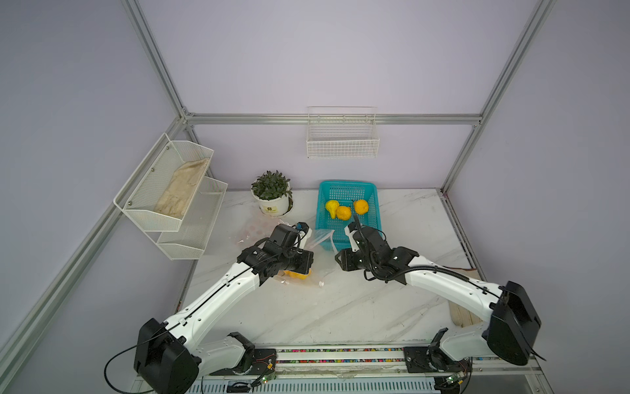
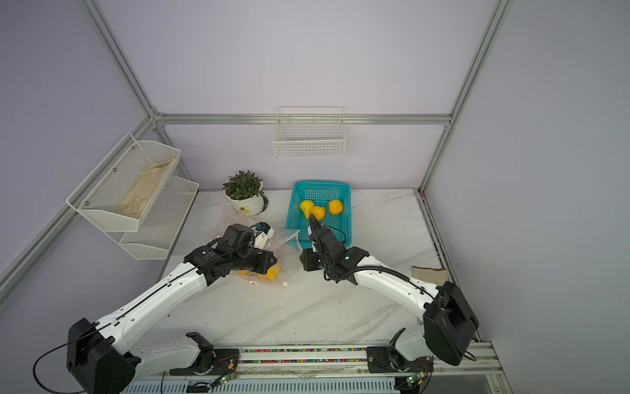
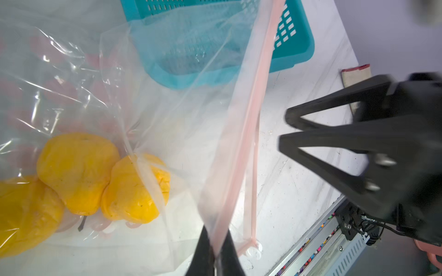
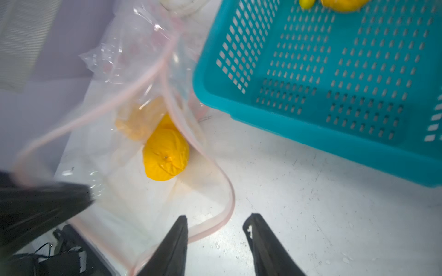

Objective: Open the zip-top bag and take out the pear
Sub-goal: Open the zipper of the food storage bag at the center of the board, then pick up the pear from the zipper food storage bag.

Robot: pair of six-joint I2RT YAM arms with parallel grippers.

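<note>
The left gripper [image 3: 216,257] pinches shut on the zip rim of the zip-top bag [image 3: 167,107], lifting its mouth open; the right gripper [image 4: 216,229] hovers part-open and empty at that mouth. The nearest pear [image 4: 166,155] lies inside, beside the teal basket [image 4: 311,133]. The right gripper should enter low between the rims, clear of the film.

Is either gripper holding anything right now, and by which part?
The left gripper pinches the bag by its pink zip strip. The right gripper is open and holds nothing.

Marble table [image 1: 341,307] with zip-top bag [image 1: 322,237], teal basket [image 1: 347,183], potted plant [image 1: 272,196]
</note>
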